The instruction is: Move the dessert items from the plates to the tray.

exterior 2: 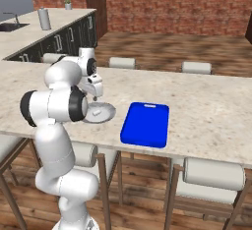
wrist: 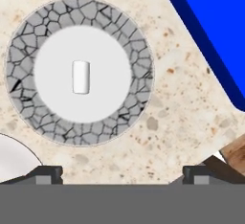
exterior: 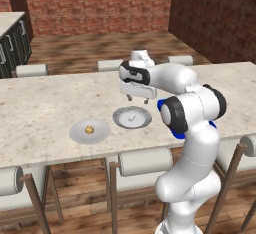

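Speckled stone counter [exterior: 45, 108], jaws wide open and empty above rimmed plate [wrist: 79, 72] holding white piece [wrist: 81, 77], blue tray [exterior 2: 145, 124] beside.

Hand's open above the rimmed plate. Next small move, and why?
Probably shift the hand to centre over the white piece, then lower it. The hand is open and holds nothing; it hovers over the rimmed plate, and in the hand view the piece sits left of centre between the fingertips. The cookie waits on the plain plate, and nothing lies on the tray.
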